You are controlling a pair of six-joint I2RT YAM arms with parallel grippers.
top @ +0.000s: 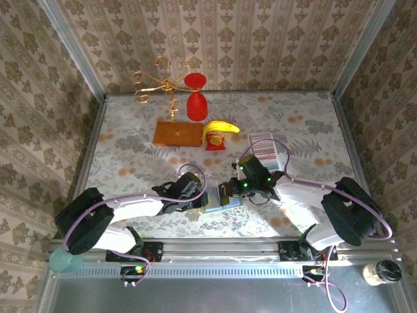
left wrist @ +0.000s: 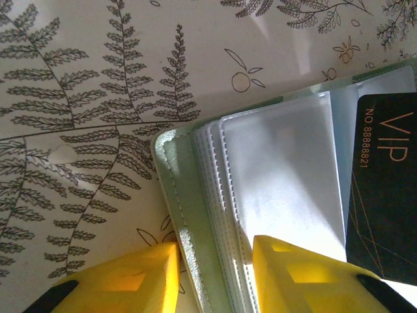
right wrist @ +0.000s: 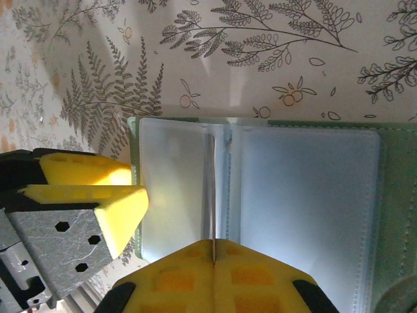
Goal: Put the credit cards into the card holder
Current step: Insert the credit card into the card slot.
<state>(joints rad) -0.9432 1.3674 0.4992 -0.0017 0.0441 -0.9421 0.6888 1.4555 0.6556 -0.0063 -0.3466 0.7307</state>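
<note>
Right claw (right wrist: 213, 254): clamping thin black plastic card (left wrist: 381, 195) edge-on, aiming it pocketward.
Left claw (left wrist: 216, 251): straddling pale-green folding holder (left wrist: 179, 195), steadying it; grip unclear.

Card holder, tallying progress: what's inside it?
A black VIP card shows at its clear sleeves, whether pocketed is unclear; the top sleeve looks empty, those stacked beneath are covered.

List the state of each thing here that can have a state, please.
card holder: lying open, sleeves showing
black VIP card: held over the open sleeves; inserted or not, cannot tell
right gripper: shut on the black VIP card
left gripper: open, astride the card holder's edge
clear tray: holds a row of credit cards on edge
</note>
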